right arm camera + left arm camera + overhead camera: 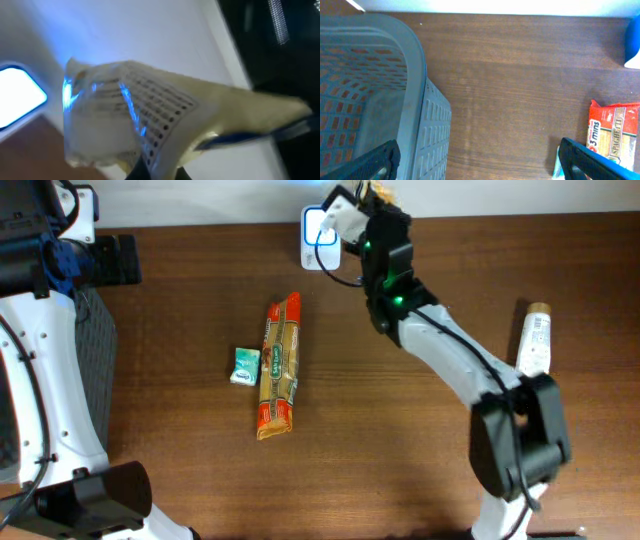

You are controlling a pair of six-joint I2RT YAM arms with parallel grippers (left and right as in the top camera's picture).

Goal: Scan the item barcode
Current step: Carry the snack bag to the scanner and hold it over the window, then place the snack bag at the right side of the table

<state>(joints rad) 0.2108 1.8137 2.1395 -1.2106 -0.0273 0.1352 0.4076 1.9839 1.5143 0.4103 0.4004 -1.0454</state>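
The right hand point(362, 205) is closed on a crinkly packet point(135, 110), gripping it, as far as the wrist view shows, at its lower edge. It holds the packet up at the far edge of the desk point(420, 440), just beside the scanner point(318, 232). Blue light from the scanner streaks the left part of the packet's printed face. The print is blurred, and I cannot pick out a barcode.

The step in hand looks like the scan itself, begun but not confirmed. To do it well, the wrist should turn slowly until the printed face squares up to the glowing window rather than meeting it edge-on. The film is wrinkled and shiny, so a crease or glare across the bars could spoil the read; a small tilt either way should cure that. The packet looks limp and sags away from the grip, so quick moves would likely make it flap and blur. It should stay near the window without touching it, and the grip should not loosen.

Farther out, a spaghetti pack point(280, 365) lies mid-desk with a small green packet point(245, 367) just beside it. A bottle point(536, 340) lies near the right edge. The left hand point(480, 167) is wide open and empty by the grey basket point(415, 80), well apart from the scanner.
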